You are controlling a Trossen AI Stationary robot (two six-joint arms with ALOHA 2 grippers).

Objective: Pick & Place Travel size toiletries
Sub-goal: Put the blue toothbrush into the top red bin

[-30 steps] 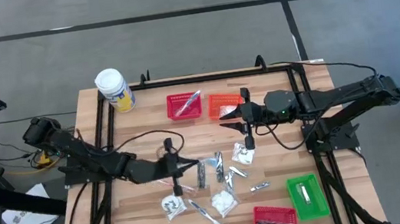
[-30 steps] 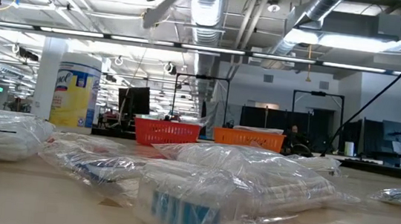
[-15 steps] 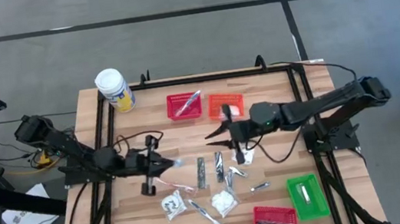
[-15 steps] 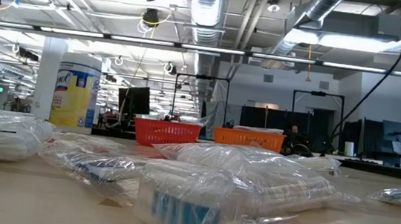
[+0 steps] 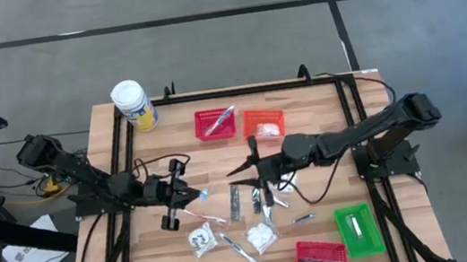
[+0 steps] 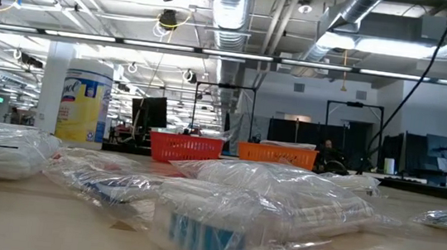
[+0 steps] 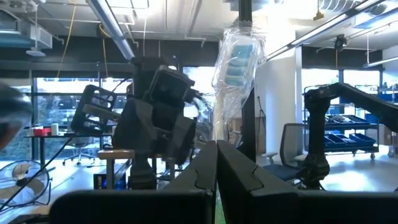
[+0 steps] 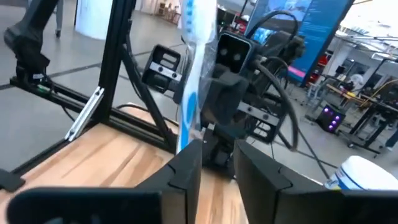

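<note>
On yellow jar [image 6: 84,102], unreadable label

Wooden table [image 5: 168,248] — packets [image 5: 261,234], baskets [image 5: 214,123] (jar [image 5: 132,104])

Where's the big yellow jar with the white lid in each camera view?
High view: yellow jar at the far left corner.
Low view: standing at the left.
Left wrist view: not in it.
Right wrist view: its white lid and part of its label, lower right edge.
Shared landmark: the red basket, right of the jar in high and low views.
</note>
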